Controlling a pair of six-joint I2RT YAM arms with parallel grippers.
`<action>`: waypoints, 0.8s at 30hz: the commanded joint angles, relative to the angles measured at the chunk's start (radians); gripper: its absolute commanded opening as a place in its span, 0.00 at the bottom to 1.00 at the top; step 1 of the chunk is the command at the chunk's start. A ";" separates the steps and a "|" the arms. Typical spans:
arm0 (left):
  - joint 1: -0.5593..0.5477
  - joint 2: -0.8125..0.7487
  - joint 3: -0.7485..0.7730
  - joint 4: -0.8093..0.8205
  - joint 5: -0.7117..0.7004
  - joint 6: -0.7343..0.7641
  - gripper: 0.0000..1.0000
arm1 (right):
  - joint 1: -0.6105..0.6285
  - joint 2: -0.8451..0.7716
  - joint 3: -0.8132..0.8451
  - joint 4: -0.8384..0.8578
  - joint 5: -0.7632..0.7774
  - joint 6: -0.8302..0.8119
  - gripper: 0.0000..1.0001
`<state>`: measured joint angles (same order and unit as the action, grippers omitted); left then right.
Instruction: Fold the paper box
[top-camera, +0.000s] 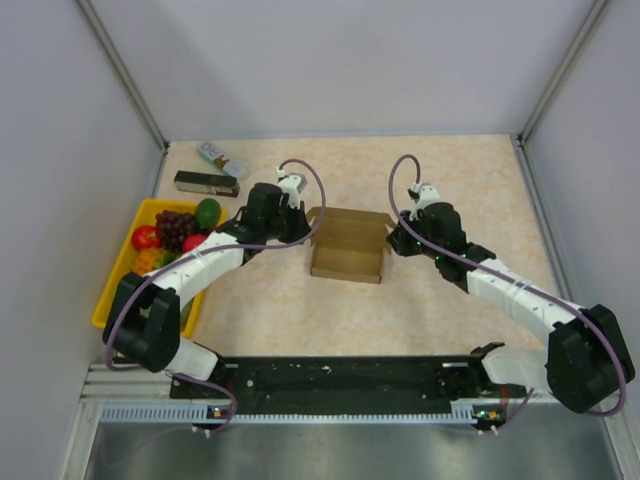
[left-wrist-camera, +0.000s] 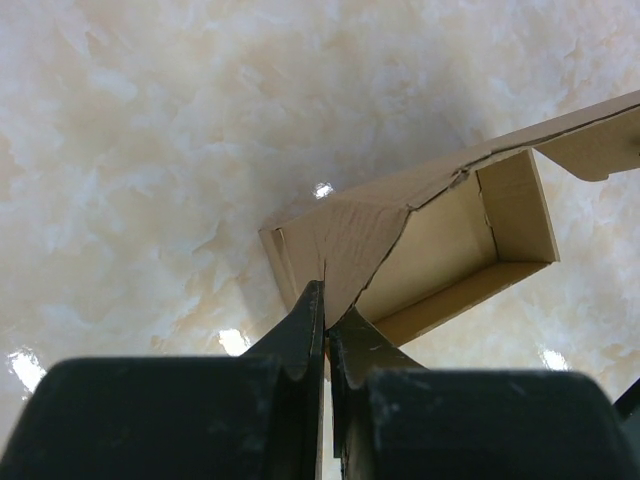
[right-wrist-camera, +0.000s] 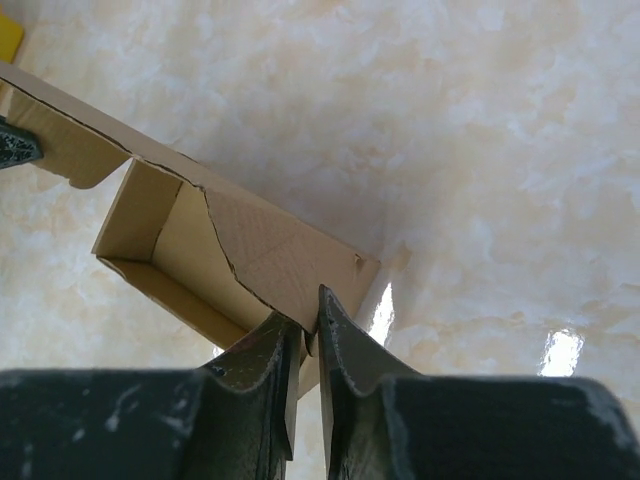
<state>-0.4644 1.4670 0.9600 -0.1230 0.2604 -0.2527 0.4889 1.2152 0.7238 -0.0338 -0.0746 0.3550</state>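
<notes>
Frame centre: paper box half-formed, top open. Ends pinched by left gripper, right gripper. Next, likely: fold both ends inward together.

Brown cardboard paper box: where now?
Top view: the brown cardboard paper box sits centrally on the beige table, between the left jaws and right jaws, each shut on an end flap.
</notes>
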 joint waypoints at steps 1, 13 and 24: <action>-0.022 -0.046 -0.040 0.008 -0.016 -0.030 0.00 | 0.010 -0.042 -0.055 0.136 0.030 -0.036 0.12; -0.086 -0.074 -0.070 0.017 -0.142 -0.068 0.00 | 0.046 -0.062 -0.069 0.153 0.071 0.021 0.00; -0.144 -0.123 -0.116 0.034 -0.230 -0.132 0.00 | 0.114 -0.083 -0.069 0.106 0.234 0.160 0.00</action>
<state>-0.5854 1.3724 0.8692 -0.0978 0.0437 -0.3370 0.5709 1.1614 0.6479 0.0540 0.0998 0.4416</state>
